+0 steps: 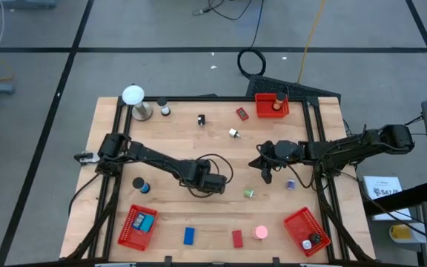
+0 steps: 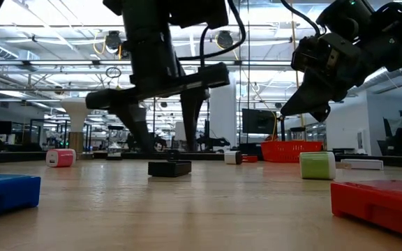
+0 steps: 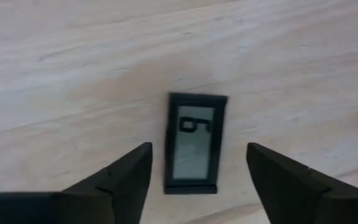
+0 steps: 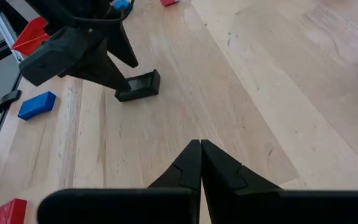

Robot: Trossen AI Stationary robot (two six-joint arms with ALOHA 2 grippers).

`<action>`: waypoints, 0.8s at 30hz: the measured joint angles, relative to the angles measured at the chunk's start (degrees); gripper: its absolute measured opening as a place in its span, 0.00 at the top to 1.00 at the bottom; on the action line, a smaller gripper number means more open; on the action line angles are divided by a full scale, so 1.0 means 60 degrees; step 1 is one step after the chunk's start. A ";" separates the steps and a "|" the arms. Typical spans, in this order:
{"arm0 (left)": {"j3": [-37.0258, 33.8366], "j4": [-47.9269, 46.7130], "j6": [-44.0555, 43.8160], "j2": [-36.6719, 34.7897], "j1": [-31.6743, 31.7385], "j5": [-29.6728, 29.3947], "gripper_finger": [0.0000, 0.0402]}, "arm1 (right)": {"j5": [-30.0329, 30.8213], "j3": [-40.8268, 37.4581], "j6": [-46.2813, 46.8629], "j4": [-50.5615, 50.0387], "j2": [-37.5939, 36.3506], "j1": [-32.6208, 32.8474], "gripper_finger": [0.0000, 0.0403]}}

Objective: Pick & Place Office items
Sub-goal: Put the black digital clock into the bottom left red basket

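Note:
A small flat black piece with a grey window (image 3: pixel 193 143) lies flat on the wooden table near its middle. It also shows in the low view (image 2: pixel 169 168) and the right wrist view (image 4: pixel 139 84). My left gripper (image 3: pixel 199 147) points down over it, open, one finger on each side of the piece's long sides, with a gap at both. In the high view my left gripper (image 1: pixel 216 182) hides the piece. My right gripper (image 1: pixel 266 176) hangs shut above the table right of the middle, holding nothing (image 4: pixel 201 144).
Red mesh baskets stand at the far right (image 1: pixel 271 105), near left (image 1: pixel 138 227) and near right (image 1: pixel 306 231). A blue block (image 1: pixel 189 236), red block (image 1: pixel 237 239), pink round piece (image 1: pixel 260 232), green roll (image 1: pixel 249 193) and blue cylinder (image 1: pixel 139 184) lie around. A white ball on a stand (image 1: pixel 133 98) is far left.

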 joint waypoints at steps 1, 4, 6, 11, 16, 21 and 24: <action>0.0000 0.0057 -0.0037 0.0032 -0.0011 -0.0033 0.31 | 0.0000 0.0000 0.0000 -0.0001 0.0000 0.0000 1.00; 0.0000 0.0224 -0.0241 0.0182 -0.0028 -0.0256 0.27 | 0.0000 0.0000 -0.0033 0.0002 0.0000 0.0000 1.00; 0.0000 0.0325 -0.0383 0.0343 -0.0034 -0.0288 0.27 | 0.0000 0.0000 -0.0061 0.0002 0.0000 0.0000 1.00; 0.0030 0.0647 -0.0383 0.0648 -0.0029 -0.0257 0.32 | 0.0000 0.0000 -0.0069 0.0000 0.0000 0.0000 1.00; 0.0028 0.0477 -0.0410 0.0667 -0.0028 -0.0248 0.45 | 0.0000 0.0000 -0.0069 -0.0006 0.0000 0.0000 1.00; 0.0022 0.0384 -0.0046 0.0672 -0.0025 -0.0062 0.61 | 0.0000 0.0000 -0.0069 0.0000 -0.0002 0.0000 1.00; 0.0014 0.0314 0.0109 0.0531 -0.0025 -0.0002 0.66 | 0.0012 0.0000 -0.0040 0.0003 0.0000 0.0000 1.00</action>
